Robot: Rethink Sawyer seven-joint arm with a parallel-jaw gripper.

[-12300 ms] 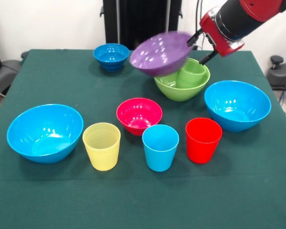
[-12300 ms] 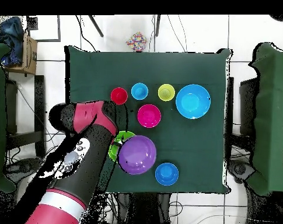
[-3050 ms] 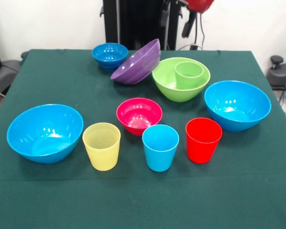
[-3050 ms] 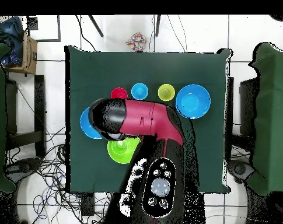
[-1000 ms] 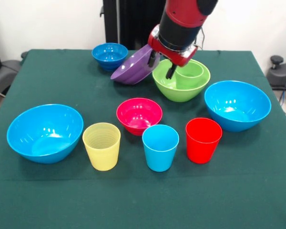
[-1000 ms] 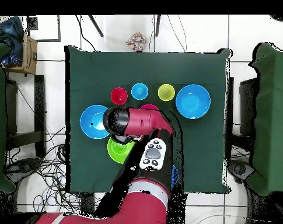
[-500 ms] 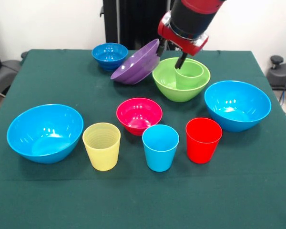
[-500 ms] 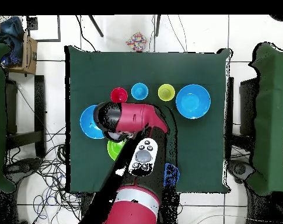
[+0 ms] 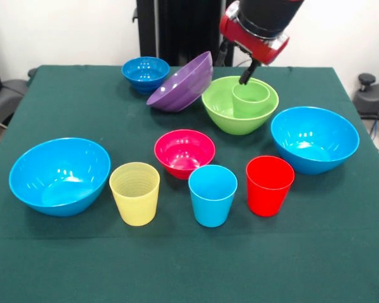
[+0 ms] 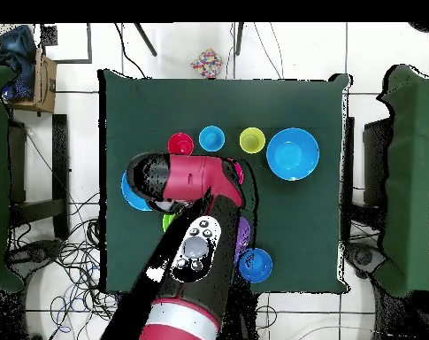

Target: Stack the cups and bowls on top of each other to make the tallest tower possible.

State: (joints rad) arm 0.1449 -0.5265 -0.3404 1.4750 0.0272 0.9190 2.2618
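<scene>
risk sits mostly with the purple bowl (image 9: 182, 84). it lies tilted on its side on the surface (image 9: 63, 107), between the small dark blue bowl (image 9: 146, 73) and the lime green bowl (image 9: 239, 112), apparently leaning on the lime rim. it is not on the tower. a nudge could make it roll or slide off that lean, and a regrip on the tilted rim may slip.

the claw (image 9: 235, 71) hangs above the lime green bowl, holding nothing. one dark fingertip (image 9: 247, 76) points down at the green cup (image 9: 251, 100), which stands inside the lime green bowl. a straight descent could clip that cup's rim or push the bowl. whether the fingers are spread or together cannot be told from here.

the front view shows the whole layout: two large blue bowls (image 9: 60, 175), pink bowl (image 9: 184, 151), yellow cup (image 9: 134, 192), blue cup (image 9: 212, 194) and red cup (image 9: 269, 185), all separate on the surface. the overhead view hides the tower base and the claw under the arm (image 10: 191, 230); only a sliver of purple shows. it does confirm the row spacing of the cups.
</scene>
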